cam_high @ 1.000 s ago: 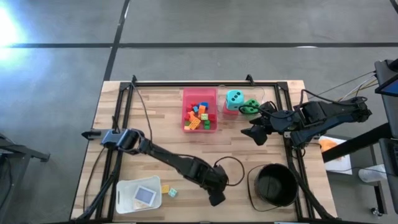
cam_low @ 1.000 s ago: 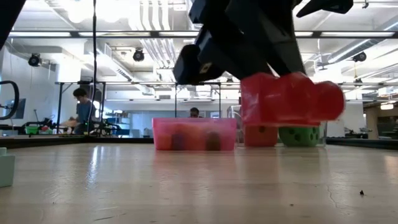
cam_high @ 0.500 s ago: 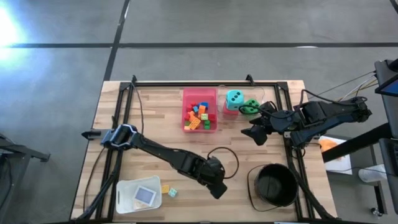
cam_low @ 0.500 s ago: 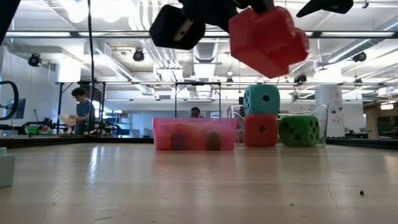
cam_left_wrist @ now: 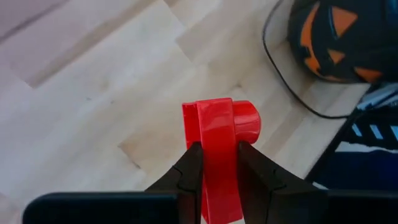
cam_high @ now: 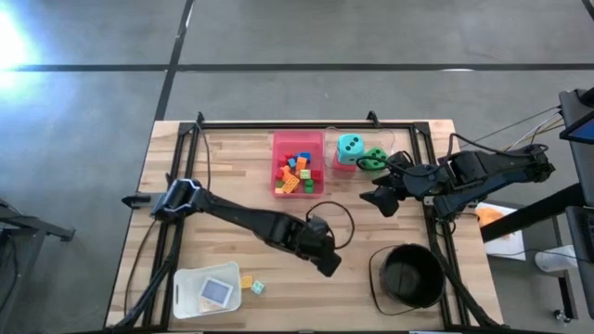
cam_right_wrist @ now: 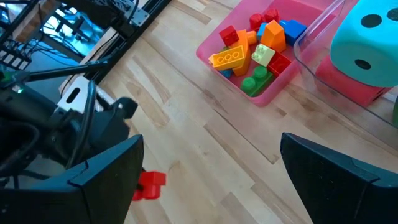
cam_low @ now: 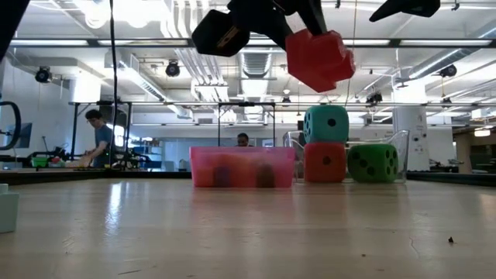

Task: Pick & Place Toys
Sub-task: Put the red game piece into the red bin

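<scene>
I have a red brick [cam_left_wrist: 214,140] pinched between the left tool's [cam_left_wrist: 214,168] narrow fingers, lifted clear above the counter [cam_high: 232,176] so it can travel, I judge, toward the pink tray [cam_high: 298,164] of bricks. A second ago it hung lower and nearer the camera; now it's higher. My right tool [cam_high: 382,199] waits wide apart beside the dice.
</scene>
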